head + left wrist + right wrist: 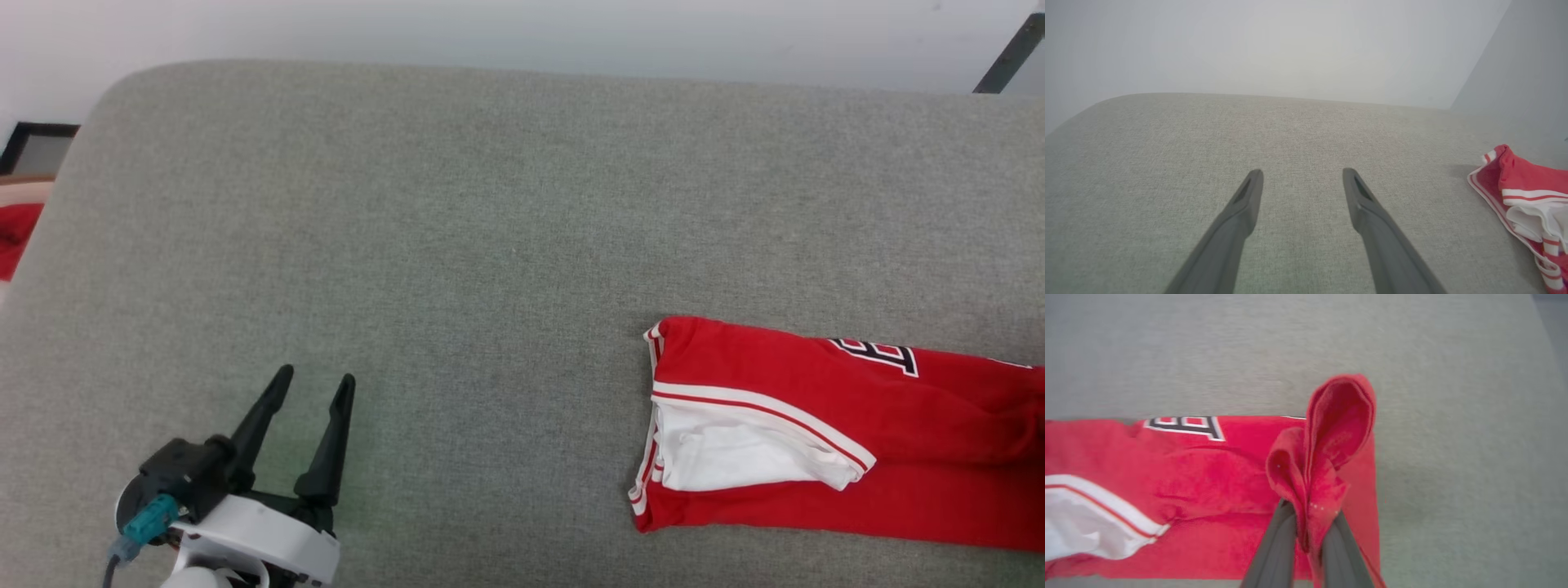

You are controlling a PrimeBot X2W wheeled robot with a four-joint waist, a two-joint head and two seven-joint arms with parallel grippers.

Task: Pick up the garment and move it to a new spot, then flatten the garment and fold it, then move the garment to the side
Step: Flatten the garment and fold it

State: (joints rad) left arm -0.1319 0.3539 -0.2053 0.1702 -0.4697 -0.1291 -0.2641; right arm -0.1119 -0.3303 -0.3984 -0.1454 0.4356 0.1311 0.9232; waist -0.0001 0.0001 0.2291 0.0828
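Folding looks like the step in hand.

- Grey surface (pixel 490 204): broad, carries everything.
- Garment (pixel 898 425): long red strip at the surface's right side, white sleeve (pixel 718 453) lying on top.
- Right gripper (pixel 1310 514): clenched on a bunched red end raised above the strip. Advice: carry it low and square along the strip so the layers stay aligned.
- Left gripper (pixel 317 377): released, well apart, free to pin the sleeve end.
- Red scrap (pixel 16 237): beyond the left edge, no obstacle.
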